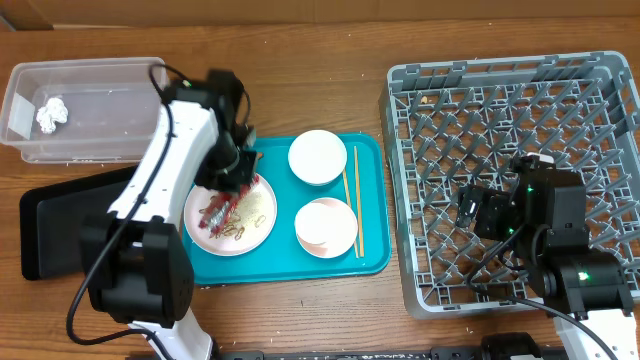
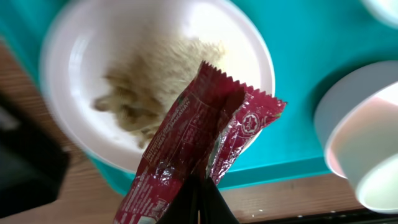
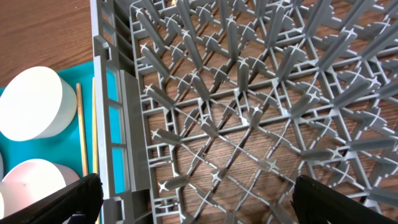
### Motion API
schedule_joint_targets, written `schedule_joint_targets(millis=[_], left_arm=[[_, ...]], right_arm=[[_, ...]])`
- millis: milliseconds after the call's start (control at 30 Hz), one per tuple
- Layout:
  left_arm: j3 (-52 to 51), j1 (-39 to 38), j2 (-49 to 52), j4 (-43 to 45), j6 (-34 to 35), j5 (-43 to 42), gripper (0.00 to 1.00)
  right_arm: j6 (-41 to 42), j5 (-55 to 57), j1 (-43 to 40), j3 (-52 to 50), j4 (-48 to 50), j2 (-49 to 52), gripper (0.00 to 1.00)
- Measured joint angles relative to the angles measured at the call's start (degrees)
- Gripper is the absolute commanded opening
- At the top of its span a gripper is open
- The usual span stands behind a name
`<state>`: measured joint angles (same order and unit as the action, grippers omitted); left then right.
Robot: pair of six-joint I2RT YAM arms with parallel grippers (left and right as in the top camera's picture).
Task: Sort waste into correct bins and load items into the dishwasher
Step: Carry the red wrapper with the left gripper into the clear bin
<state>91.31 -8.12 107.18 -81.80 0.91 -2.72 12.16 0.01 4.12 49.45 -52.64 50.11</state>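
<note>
One red wrapper (image 2: pixel 199 130): hanging crumpled over the white plate (image 2: pixel 252 59) and its beige food scraps (image 2: pixel 155 81).
Left gripper (image 2: pixel 198 198): clamping the wrapper's lower edge between pinched fingers.
Plate: sitting on the teal tray (image 2: pixel 311 37), near a white bowl (image 2: pixel 367 143).
Chopsticks (image 1: pixel 352 200): lying along the tray's rack-side edge.
Right gripper (image 3: pixel 194 200): hovering with fingers spread wide over the grey dish rack (image 3: pixel 249 93).

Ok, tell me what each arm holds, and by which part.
Left fingers pinch the small red crinkled wrapper by its lower end, above the white round plate. Right fingers are open, holding nothing.
</note>
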Motion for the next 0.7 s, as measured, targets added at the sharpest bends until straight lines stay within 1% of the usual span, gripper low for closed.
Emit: schedule_joint_targets(millis=[100, 200, 433, 633, 667, 700], left_arm=[[7.0, 2.0, 0.0, -0.9, 0.4, 0.8, 0.04], [11.8, 5.4, 0.0, 2.1, 1.8, 2.2, 0.04], [13.8, 15.7, 0.0, 18.5, 6.1, 3.7, 0.04], [13.9, 22.8, 0.2, 32.2, 8.8, 4.4, 0.04], [13.9, 23.5, 0.6, 33.9, 9.1, 4.5, 0.09], [13.9, 23.8, 0.9, 35.3, 9.3, 4.6, 0.2]], right_arm=[[0.0, 0.0, 0.0, 0.0, -0.2, 0.0, 1.0], [0.0, 0.0, 0.0, 0.0, -0.5, 0.0, 1.0], [0.0, 0.0, 0.0, 0.0, -0.6, 0.0, 1.0], [0.0, 0.0, 0.0, 0.0, -0.6, 0.0, 1.0], [0.0, 0.0, 0.0, 0.0, -0.5, 0.0, 1.0], [0.0, 0.0, 0.0, 0.0, -0.6, 0.0, 1.0]])
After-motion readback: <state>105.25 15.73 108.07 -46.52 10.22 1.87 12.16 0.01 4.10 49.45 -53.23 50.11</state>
